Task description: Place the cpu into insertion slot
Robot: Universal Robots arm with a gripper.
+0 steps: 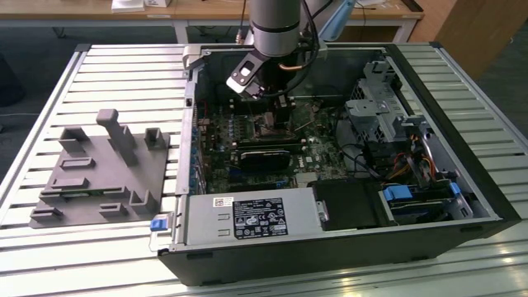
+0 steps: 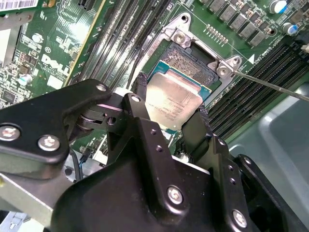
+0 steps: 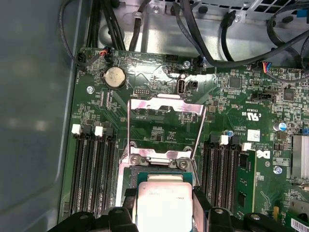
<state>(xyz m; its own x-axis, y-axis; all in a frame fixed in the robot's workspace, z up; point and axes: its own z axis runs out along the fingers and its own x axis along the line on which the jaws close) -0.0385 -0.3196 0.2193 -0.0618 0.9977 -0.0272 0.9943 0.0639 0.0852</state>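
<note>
two fingers (image 2: 139, 86) of the gripper (image 2: 170, 100) pinch the cpu (image 2: 177, 95) by opposite edges, underside free, over the insertion slot (image 2: 187, 60), twelve o'clock from the black card (image 1: 264, 158) in the exterior view.

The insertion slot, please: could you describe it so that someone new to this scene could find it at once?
Inside the open computer case, on the green motherboard, the insertion slot lies between two banks of long black memory slots. It is the one square, metal-rimmed socket, just beneath the cpu held in the tool.
</note>
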